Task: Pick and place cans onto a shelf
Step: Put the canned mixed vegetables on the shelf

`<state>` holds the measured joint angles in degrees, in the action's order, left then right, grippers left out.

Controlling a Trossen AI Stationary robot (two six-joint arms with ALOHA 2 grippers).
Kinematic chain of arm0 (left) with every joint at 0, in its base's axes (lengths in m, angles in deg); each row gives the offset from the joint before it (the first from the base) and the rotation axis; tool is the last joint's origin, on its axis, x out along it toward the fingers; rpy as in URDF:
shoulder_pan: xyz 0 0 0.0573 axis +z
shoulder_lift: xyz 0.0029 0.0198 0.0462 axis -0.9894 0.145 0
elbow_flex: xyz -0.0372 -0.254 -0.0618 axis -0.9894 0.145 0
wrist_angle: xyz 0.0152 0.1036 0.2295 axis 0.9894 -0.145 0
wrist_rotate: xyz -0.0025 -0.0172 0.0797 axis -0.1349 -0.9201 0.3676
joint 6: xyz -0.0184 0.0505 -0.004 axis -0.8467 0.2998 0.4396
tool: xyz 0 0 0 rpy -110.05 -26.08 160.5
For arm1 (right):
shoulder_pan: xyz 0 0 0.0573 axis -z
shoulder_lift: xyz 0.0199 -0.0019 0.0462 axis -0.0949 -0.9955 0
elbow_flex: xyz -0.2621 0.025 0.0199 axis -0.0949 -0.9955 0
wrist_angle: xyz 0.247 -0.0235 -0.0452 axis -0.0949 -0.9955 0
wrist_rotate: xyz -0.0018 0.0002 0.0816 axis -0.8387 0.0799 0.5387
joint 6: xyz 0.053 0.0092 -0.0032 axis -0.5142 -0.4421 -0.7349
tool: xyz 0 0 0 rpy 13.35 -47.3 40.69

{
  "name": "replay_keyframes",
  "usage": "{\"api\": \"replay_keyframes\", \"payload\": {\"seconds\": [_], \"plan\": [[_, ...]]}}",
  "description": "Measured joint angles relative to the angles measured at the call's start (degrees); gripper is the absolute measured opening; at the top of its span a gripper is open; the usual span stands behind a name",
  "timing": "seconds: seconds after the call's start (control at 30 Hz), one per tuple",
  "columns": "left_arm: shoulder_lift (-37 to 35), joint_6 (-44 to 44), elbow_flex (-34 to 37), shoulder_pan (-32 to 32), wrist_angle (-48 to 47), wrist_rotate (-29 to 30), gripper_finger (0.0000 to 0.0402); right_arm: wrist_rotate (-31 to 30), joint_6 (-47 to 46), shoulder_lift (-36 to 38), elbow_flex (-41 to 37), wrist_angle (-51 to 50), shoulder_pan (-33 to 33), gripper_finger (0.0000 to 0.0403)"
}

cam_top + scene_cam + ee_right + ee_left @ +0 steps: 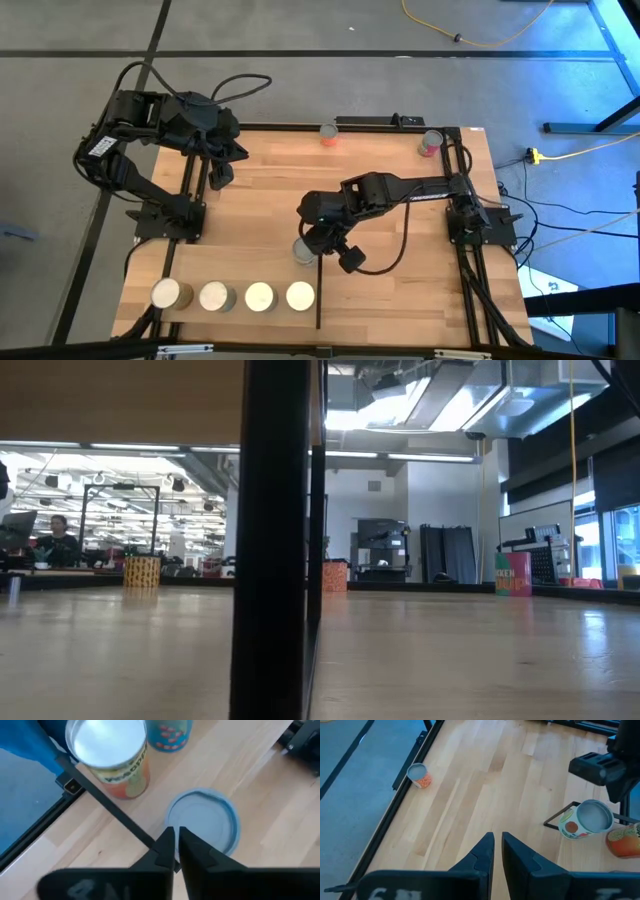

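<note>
Four cans (232, 296) stand in a row on the light-wood shelf (240, 270) at the near left, whose black bar (318, 290) runs along its right edge. A white-labelled can (303, 250) stands upright by the bar's far end; it also shows in the left wrist view (585, 820) and the right wrist view (202, 820). My right gripper (174, 840) is shut and hovers just over this can's rim, apart from it. Two more cans (329, 133) (431, 143) stand at the table's far edge. My left gripper (497, 842) is shut and empty at the far left.
The low view shows a black post (270, 540) close in front, with three cans (142, 572) (334, 575) (513, 573) far across the tabletop. Bare wood lies between the arms. A person sits in the room behind (58, 540).
</note>
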<state>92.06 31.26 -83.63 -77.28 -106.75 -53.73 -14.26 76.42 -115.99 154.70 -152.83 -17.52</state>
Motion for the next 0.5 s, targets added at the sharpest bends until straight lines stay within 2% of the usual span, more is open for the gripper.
{"api": "replay_keyframes", "payload": {"seconds": [0.07,0.2,0.5], "plan": [[0.00,0.00,0.00,0.00,0.00,-0.02,0.0027,-1.52,0.00,0.32,0.00,0.42,0.04,0.0008],[0.00,0.00,0.00,-0.01,0.00,-0.02,0.0027,-6.53,-1.78,0.44,0.02,1.25,1.19,0.0006],[0.00,0.00,0.00,0.00,0.00,-0.02,0.0027,-8.44,-6.31,0.55,-1.21,1.36,5.67,0.0002]]}}
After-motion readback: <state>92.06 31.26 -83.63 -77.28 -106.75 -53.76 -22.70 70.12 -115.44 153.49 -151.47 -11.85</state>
